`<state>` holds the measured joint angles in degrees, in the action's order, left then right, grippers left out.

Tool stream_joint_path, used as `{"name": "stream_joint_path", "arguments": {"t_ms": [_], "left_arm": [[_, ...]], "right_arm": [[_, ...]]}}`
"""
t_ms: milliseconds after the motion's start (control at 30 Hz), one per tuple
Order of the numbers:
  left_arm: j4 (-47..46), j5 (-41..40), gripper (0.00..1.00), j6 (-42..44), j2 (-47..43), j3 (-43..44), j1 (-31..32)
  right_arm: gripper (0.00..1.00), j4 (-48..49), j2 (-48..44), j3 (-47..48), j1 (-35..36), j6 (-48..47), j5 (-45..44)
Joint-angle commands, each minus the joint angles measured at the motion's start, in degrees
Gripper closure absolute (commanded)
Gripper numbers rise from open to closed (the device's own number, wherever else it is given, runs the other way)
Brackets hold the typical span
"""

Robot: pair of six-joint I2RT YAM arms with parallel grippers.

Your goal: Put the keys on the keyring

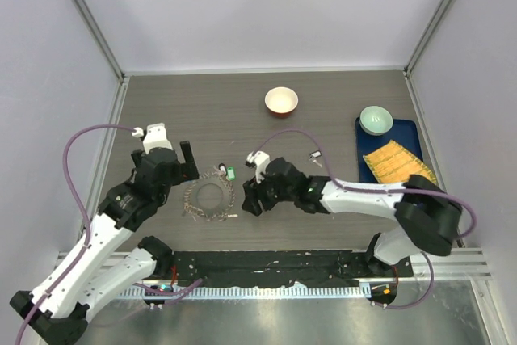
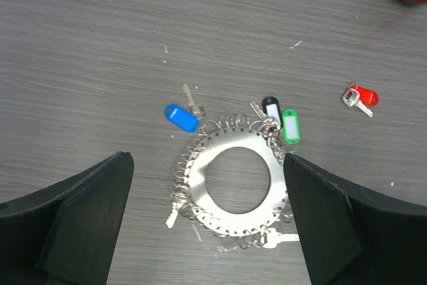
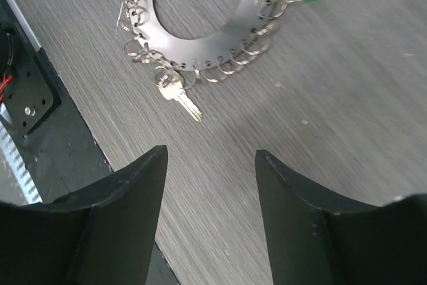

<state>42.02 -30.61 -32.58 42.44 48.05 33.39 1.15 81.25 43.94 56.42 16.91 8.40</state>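
Tabletop [image 1: 202,111]; keyring [image 1: 210,195]; green bowl [image 1: 376,119] on tray [image 1: 405,130]

The keyring [image 3: 200,50] runs off the right wrist view's top edge.

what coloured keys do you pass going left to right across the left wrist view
blue key → black key → green key → red key

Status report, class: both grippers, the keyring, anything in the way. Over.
Left gripper open, empty, above keyring. Right gripper open, empty, beside it. Red key lies loose, off keyring. Nothing blocking.
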Motion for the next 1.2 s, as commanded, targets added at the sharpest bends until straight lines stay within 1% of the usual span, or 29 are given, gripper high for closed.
{"name": "stream_joint_path", "arguments": {"t_ms": [0,100,167,267,433,467,1033,1167], "left_arm": [[-1.06,-3.66,0.0,6.39,-4.64,-1.63,-0.34],[-0.63,-4.45,0.01,6.3,-6.13,-2.35,-0.78],[-0.1,-5.95,0.01,5.69,-6.31,-2.44,-0.95],[-0.1,-5.95,0.01,5.51,-6.84,-2.53,-1.31],[-0.18,-5.95,0.02,5.51,-7.01,-2.79,-1.92],[-0.18,-5.78,0.02,5.51,-7.1,-2.88,-1.92],[-0.71,-4.19,0.03,5.95,-6.75,-3.05,-2.98],[-0.89,-3.67,0.03,6.04,-6.66,-3.14,-3.15]], "right_arm": [[0.42,20.53,6.45,-0.7,3.07,4.44,-2.25],[0.49,25.2,10.93,-0.35,3.34,6.82,-1.64],[0.52,26.44,13.65,0.18,3.52,7.44,-0.94],[0.56,28.64,15.6,0.62,3.96,8.23,-0.49],[0.6,30.75,19.03,0.88,4.22,8.49,-0.14],[0.63,31.02,19.47,0.97,4.31,8.49,0.21],[0.68,31.9,25.44,3.17,4.66,8.76,1.61],[0.68,32.77,25.89,2.9,4.75,9.98,1.79]]}}
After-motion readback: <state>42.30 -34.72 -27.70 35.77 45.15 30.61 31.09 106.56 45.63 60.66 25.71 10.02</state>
